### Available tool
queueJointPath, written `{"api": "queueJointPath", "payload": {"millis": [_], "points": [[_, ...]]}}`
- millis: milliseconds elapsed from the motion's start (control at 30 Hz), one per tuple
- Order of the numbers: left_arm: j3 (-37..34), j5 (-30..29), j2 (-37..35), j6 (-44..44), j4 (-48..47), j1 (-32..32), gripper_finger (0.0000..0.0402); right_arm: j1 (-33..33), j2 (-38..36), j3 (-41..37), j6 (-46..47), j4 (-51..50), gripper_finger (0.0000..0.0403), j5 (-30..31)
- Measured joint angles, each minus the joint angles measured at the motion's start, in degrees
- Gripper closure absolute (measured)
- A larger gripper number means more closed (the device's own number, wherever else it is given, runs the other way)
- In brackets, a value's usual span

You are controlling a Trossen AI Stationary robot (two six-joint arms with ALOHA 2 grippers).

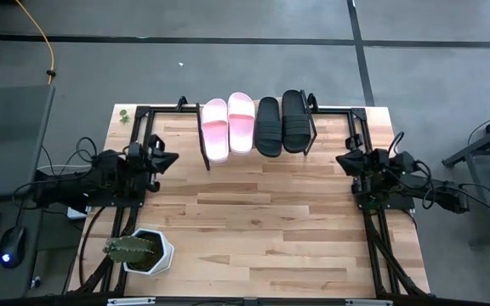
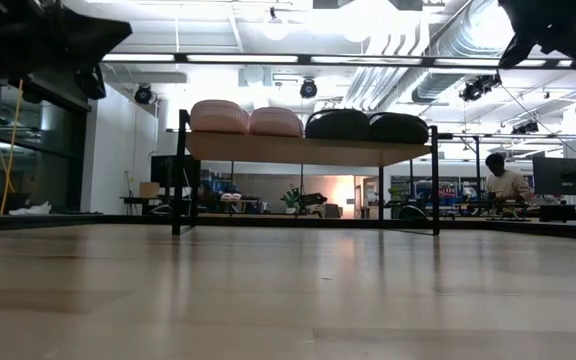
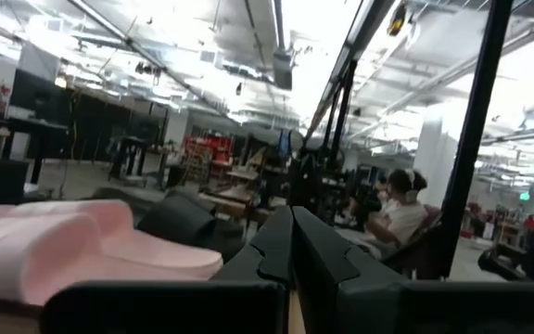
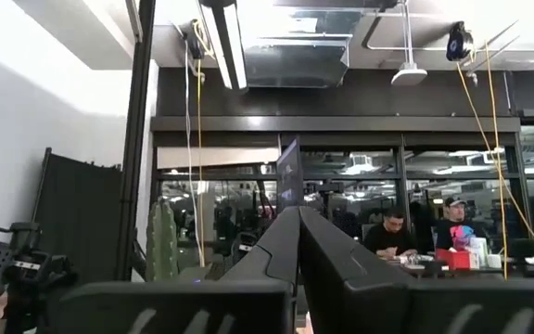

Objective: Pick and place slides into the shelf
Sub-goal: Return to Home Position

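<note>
Two pale pink slides (image 1: 228,126) and two black slides (image 1: 282,123) lie side by side, soles down, on the shelf (image 2: 308,148) at the table's far middle. The shelf is a light-wood panel on thin black frame ends (image 1: 315,132). In the low view the pink slides (image 2: 246,118) and black slides (image 2: 366,125) sit on top of the panel. My left gripper (image 1: 170,160) hangs shut over the table's left side, pointing toward the shelf. Its own view shows the shut fingers (image 3: 292,243) with the pink slides (image 3: 63,246) beyond them. My right gripper (image 1: 344,160) is shut over the right side, its fingers (image 4: 298,243) closed on nothing.
A cactus in a white pot (image 1: 143,251) stands near the table's near left corner. Black frame rails (image 1: 373,229) run along the left and right sides under the arms. Bare wood (image 1: 262,221) spans the middle. A person (image 2: 503,180) sits in the room beyond.
</note>
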Motion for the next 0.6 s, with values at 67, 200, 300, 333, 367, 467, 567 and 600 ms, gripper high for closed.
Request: {"api": "queueJointPath", "payload": {"millis": [67, 200, 300, 333, 367, 467, 567, 600], "points": [[0.08, -0.01, -0.05, -0.03, -1.23, 0.0, 0.0401, 0.0, 0.0, 0.0, 0.15, -0.51, 0.0403, 0.0], [0.1, -0.09, -0.05, 0.42, -2.6, 0.0, 0.0401, 0.0, 0.0, 0.0, -0.61, -2.73, 0.0403, 1.4], [0.1, -0.16, -0.03, 1.39, -5.59, 0.0, 0.0401, -0.02, 0.0, -0.02, -1.77, -7.47, 0.0403, 3.69], [0.1, -0.16, -0.05, 1.75, -6.46, 0.0, 0.0401, 0.0, 0.0, -0.02, -1.89, -9.35, 0.0403, 4.26], [0.1, -0.16, -0.05, 2.29, -7.57, 0.0, 0.0401, -0.02, 0.0, -0.02, -2.07, -11.42, 0.0403, 4.76], [0.1, -0.16, -0.03, 2.88, -11.34, 0.0, 0.0401, -0.02, 0.0, -0.02, -1.99, -17.12, 0.0403, 5.95], [0.1, -0.16, -0.05, 3.03, -14.15, 0.0, 0.0401, 0.0, 0.0, -0.02, -1.66, -20.07, 0.0403, 5.98], [0.1, -0.22, -0.03, 3.05, -14.98, 0.0, 0.0401, 0.0, 0.0, -0.02, -1.67, -20.86, 0.0403, 5.97]]}}
